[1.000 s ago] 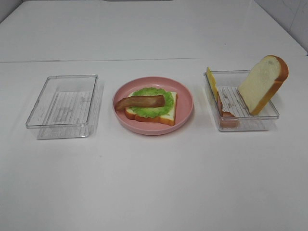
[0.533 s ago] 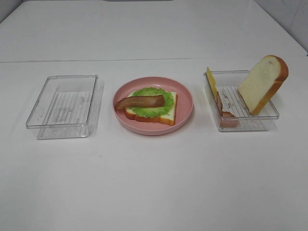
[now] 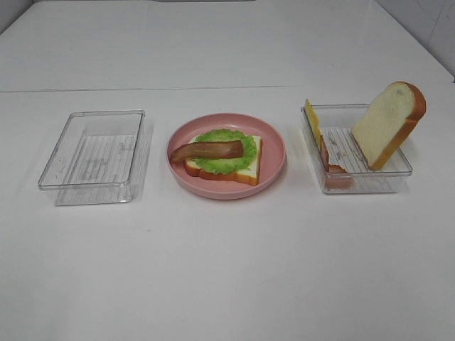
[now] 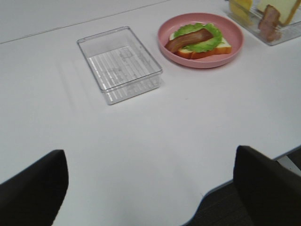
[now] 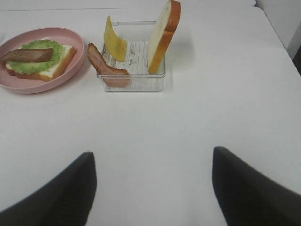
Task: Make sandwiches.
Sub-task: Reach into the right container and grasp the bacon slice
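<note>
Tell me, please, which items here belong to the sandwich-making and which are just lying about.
For the job: bottom bread slice, lettuce, bacon strip, cheese, second bacon strip, upright bread slice.
Merely there: pink plate, right tray holding the spares, empty left tray.

Blurred left fingers [image 4: 28, 193] — tips cut off, cheese [image 4: 241, 7] cropped by the edge

Open bench [image 3: 227, 270] is lying before the pink plate [image 3: 276, 153]. Gaps are separating it from the left tray [image 3: 92, 193] and right tray [image 3: 359, 183], where a leaning bread slice [image 3: 387, 124] and cheese slice [image 3: 311, 117] are rising above the rim.
</note>
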Robot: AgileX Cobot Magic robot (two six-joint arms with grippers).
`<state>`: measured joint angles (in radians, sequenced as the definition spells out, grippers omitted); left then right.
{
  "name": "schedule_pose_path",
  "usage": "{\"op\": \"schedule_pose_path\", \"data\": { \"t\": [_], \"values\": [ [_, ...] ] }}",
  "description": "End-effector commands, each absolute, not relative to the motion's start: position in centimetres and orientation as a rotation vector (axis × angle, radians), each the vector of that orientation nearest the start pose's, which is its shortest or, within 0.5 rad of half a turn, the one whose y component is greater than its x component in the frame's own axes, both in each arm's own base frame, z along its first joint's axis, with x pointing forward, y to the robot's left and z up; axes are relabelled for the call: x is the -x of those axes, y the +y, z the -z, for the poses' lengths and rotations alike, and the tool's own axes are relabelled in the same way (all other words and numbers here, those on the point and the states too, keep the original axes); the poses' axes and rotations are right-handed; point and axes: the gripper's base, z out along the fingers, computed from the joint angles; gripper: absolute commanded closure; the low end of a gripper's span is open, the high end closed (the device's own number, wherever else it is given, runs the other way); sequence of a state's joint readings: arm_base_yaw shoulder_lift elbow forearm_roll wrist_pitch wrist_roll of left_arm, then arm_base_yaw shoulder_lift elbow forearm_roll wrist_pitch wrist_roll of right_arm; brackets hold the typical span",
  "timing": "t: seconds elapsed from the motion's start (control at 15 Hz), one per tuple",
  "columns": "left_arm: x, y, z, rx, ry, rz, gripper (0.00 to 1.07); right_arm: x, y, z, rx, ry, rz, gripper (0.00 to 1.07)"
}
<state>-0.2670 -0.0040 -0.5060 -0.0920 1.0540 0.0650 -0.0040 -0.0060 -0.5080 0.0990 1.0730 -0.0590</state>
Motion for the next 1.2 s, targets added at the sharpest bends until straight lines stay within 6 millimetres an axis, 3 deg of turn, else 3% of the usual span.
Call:
{"op": "schedule_pose_path", "data": {
  "t": [0.07, 0.27, 0.33, 0.53, 0.87, 0.93, 1.2],
  "values": [
    [0.9, 0.0, -27.9, -0.278, 1.983, 0.203, 0.17, 0.2, 0.8, -28.1, 0.058, 2.045, -0.065, 0.41],
    [0.9, -0.1, -27.9, -0.293, 1.980, 0.205, 0.17, -2.2, 1.0, -29.0, 0.047, 2.115, -0.112, 0.41],
    [0.9, -0.1, -27.9, -0.293, 1.980, 0.205, 0.17, -5.0, 1.3, -29.5, 0.021, 2.180, -0.185, 0.41],
    [0.9, -0.1, -27.9, -0.293, 1.979, 0.204, 0.17, -9.0, 1.9, -29.4, -0.031, 2.282, -0.309, 0.41],
    [0.9, 0.0, -27.9, -0.293, 1.980, 0.191, 0.17, -17.2, 3.2, -29.6, 0.097, 2.471, -0.492, 0.41],
    [0.9, 0.0, -27.9, -0.292, 1.979, 0.183, 0.17, -20.6, 3.7, -29.6, 0.132, 2.532, -0.576, 0.41],
    [0.9, 0.1, -27.9, -0.292, 1.977, 0.183, 0.17, -25.4, 4.0, -29.6, 0.110, 2.573, -0.648, 0.41]
  ]
}}
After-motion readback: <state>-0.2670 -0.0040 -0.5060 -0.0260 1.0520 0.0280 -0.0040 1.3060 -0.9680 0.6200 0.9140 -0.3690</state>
